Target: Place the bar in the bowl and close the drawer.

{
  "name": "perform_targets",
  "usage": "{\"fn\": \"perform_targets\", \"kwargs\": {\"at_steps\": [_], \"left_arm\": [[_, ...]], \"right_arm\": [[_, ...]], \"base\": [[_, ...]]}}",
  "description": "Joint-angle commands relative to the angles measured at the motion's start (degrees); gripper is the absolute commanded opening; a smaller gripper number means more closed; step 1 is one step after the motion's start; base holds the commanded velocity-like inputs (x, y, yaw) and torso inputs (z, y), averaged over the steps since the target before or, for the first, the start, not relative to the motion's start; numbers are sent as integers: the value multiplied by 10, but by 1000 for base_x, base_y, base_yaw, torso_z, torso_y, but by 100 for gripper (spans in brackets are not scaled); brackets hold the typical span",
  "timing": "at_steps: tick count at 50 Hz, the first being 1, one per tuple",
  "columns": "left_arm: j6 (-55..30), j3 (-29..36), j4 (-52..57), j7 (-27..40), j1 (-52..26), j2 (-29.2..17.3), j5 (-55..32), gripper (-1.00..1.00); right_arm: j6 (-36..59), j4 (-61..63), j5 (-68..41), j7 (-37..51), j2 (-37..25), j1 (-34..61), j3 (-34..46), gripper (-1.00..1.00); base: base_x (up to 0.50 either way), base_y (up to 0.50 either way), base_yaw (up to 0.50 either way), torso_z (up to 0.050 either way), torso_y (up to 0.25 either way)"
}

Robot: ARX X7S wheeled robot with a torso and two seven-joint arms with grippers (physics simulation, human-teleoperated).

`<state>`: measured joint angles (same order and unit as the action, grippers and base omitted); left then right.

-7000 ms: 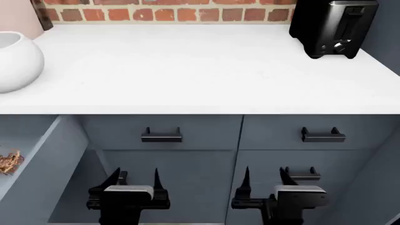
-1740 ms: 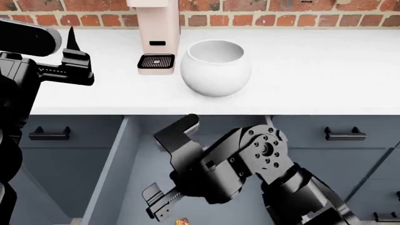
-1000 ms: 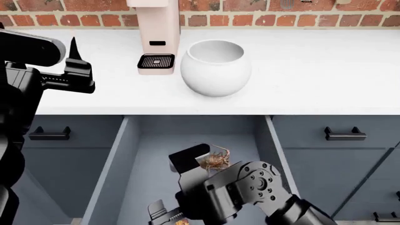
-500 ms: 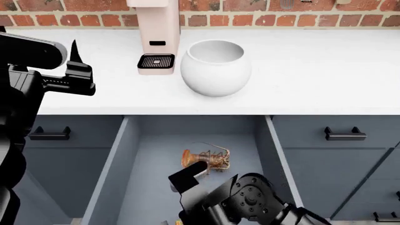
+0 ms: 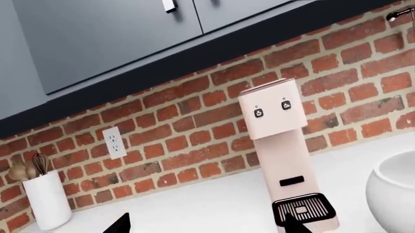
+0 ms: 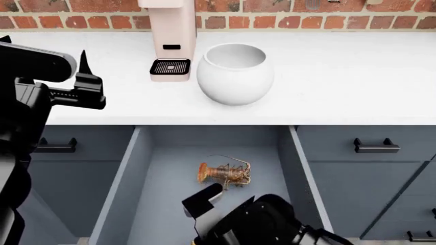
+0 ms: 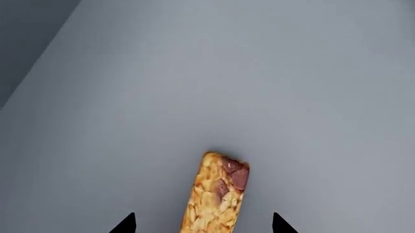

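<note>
The bar (image 7: 217, 194), a golden nutty granola bar with a dark patch, lies on the floor of the open slate drawer (image 6: 132, 173). My right gripper (image 7: 204, 224) is open, its fingertips either side of the bar's near end, apart from it. In the head view my right arm (image 6: 252, 224) hides the bar. The white globe bowl (image 6: 235, 74) stands on the counter behind the drawer, also at the left wrist view's edge (image 5: 395, 189). My left gripper (image 5: 207, 225) is open and empty, raised over the counter left of the bowl.
A pink coffee machine (image 6: 170, 41) stands just left of the bowl. An orange lobster (image 6: 223, 173) lies in the drawer behind my right arm. Closed drawers with black handles (image 6: 373, 146) flank the open one. A white utensil holder (image 5: 45, 204) stands by the brick wall.
My right arm has sunk lower and nearer the drawer's front, uncovering the lobster. My left arm has shifted only slightly.
</note>
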<state>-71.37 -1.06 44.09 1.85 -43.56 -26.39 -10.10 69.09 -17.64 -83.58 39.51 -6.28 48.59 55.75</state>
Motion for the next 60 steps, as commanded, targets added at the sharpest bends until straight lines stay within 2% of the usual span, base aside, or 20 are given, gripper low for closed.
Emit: {"fn": "perform_targets", "kwargs": {"at_steps": [1, 44, 45, 60], "left_arm": [[5, 0, -2, 0, 6, -1, -1, 100], [11, -3, -2, 4, 11, -3, -8, 100], [10, -4, -1, 4, 11, -3, -8, 100], [7, -9, 3, 5, 14, -5, -11, 100]], "right_arm": [[-24, -28, 34, -35, 4, 1, 22, 100], [-83, -84, 78, -91, 22, -29, 71, 100], [-83, -84, 79, -92, 22, -29, 72, -100], [-70, -67, 70, -72, 15, -11, 74, -100]], "base": [[0, 0, 0, 0, 0], [0, 0, 0, 0, 0], [0, 0, 0, 0, 0], [0, 0, 0, 0, 0]]}}
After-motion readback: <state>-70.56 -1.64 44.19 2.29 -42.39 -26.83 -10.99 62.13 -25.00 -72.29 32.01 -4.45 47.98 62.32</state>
